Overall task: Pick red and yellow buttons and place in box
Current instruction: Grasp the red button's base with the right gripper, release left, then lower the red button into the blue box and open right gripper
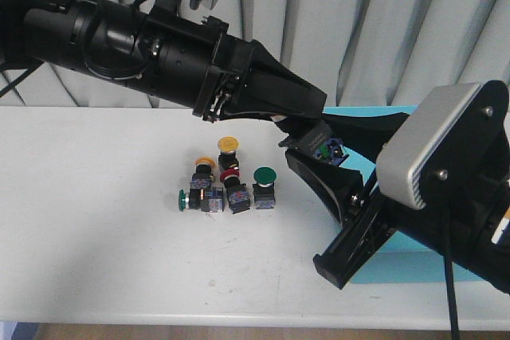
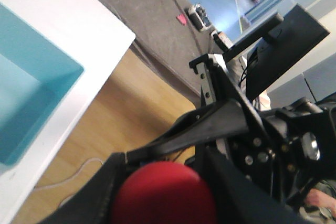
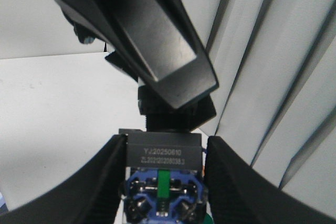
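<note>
White table point(image 1: 96, 220) | left gripper point(image 2: 163, 195) clamped on red button point(image 2: 164, 193) | right gripper point(image 3: 164, 182) gripping black switch body point(image 3: 163, 153), cap apparently hidden | turquoise box point(image 1: 374, 272) beneath.

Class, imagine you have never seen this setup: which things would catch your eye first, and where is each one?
First, the two black arms meeting in mid-air above the table's middle right: the left end effector grips a red button, and the right end effector clamps a switch body. Next, the cluster of buttons on the white table, left of the turquoise box.
</note>
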